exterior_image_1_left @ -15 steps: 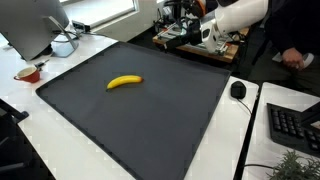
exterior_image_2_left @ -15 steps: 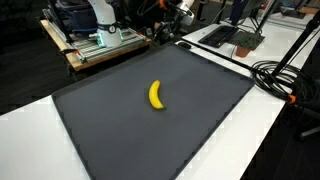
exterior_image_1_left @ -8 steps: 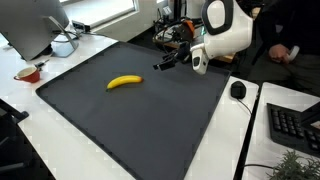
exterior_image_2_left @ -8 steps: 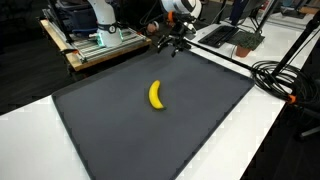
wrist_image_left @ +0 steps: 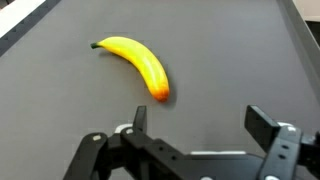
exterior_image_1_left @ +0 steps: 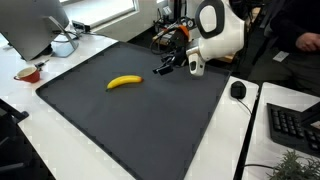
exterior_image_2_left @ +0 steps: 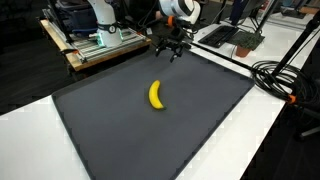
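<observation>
Banana [exterior_image_1_left: 124,82] lies flat near middle of dark mat [exterior_image_1_left: 150,130], alone. Gripper [exterior_image_1_left: 163,68] hangs near mat's far edge, well apart from banana, fingers spread wide, holding nothing. Step looks like reaching in. Next move needs: go over banana, get low, one finger each side.

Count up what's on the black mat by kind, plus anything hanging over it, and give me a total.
Banana: 1, lying on the black mat
Gripper: 1, open, above the mat's far edge, apart from the fruit
Total: 2
</observation>
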